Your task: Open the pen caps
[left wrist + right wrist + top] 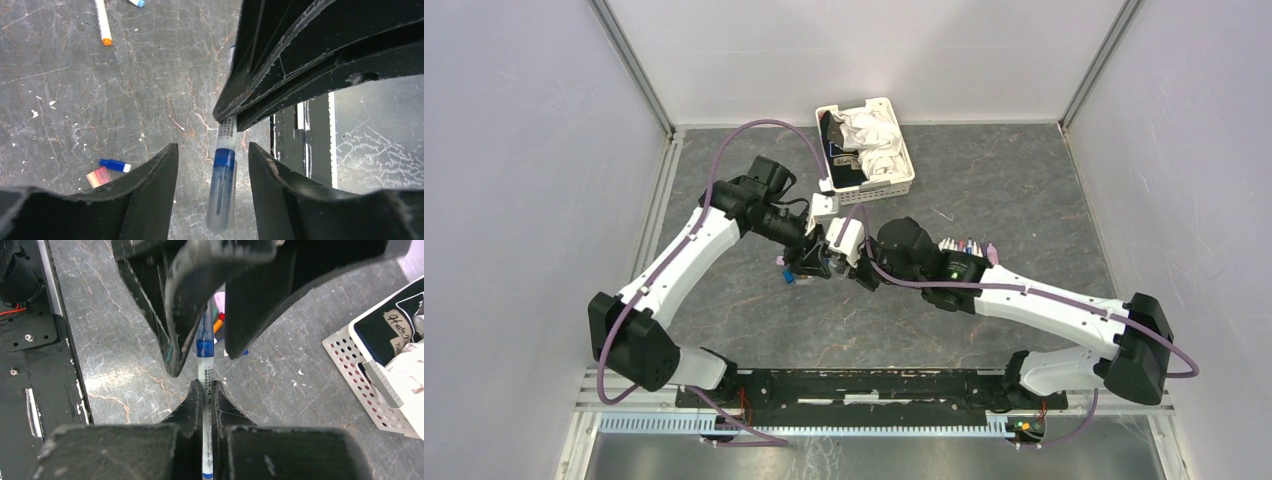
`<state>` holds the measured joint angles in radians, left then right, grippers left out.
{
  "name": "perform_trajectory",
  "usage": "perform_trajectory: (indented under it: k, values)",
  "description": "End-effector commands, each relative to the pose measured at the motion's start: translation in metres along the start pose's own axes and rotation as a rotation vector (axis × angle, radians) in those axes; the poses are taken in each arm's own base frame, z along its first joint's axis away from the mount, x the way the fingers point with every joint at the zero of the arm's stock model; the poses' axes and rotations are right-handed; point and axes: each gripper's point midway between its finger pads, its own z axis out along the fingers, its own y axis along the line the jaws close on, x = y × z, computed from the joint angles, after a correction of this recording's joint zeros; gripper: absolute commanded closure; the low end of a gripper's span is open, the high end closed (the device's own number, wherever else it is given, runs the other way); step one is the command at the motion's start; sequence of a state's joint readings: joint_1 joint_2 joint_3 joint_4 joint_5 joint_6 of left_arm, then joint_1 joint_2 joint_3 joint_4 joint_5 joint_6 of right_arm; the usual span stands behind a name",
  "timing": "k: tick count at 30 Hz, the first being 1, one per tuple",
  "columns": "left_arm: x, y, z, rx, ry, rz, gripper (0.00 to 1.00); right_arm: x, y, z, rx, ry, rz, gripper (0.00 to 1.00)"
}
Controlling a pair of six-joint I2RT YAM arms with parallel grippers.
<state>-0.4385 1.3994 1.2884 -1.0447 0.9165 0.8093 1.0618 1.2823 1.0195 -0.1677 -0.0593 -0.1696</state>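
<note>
Well above the desk (100,100), the left jaws are held apart around a blue pen cap (222,192), not yet gripped, while the pen (205,372) is clamped by its white barrel in the right jaws, presumably braced for uncapping.

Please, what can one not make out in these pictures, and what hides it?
Top view: the pen is hidden between the left hand and right hand.
Left wrist view: the pen cap is blurred; the barrel vanishes into the right hand.
Top view: crumpled white material covers the basket contents.
</note>
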Motion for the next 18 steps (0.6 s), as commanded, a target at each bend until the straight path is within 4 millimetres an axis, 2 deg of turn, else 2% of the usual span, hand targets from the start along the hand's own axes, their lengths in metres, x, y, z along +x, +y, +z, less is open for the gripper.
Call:
perform_trajectory:
  k: [1,3,7,12,18]
  values:
    - [0.008,-0.01,0.003,0.023,0.037,0.022,0.47,-0.029,-0.008,-0.002,0.037,-0.041,-0.045,1.0]
    - [0.015,-0.011,0.006,0.035,0.059,0.024,0.59,-0.031,-0.008,-0.001,0.032,-0.038,-0.051,1.0]
    - [0.018,-0.012,0.006,0.051,0.076,0.037,0.95,-0.024,-0.004,0.003,0.019,-0.016,-0.049,0.99]
    - [0.024,-0.011,0.003,0.04,0.107,0.087,0.98,-0.008,-0.003,-0.001,0.026,0.015,-0.005,0.59]
    - [0.029,-0.016,0.001,0.043,0.108,0.143,0.98,-0.003,-0.013,-0.029,-0.049,-0.107,0.195,0.21]
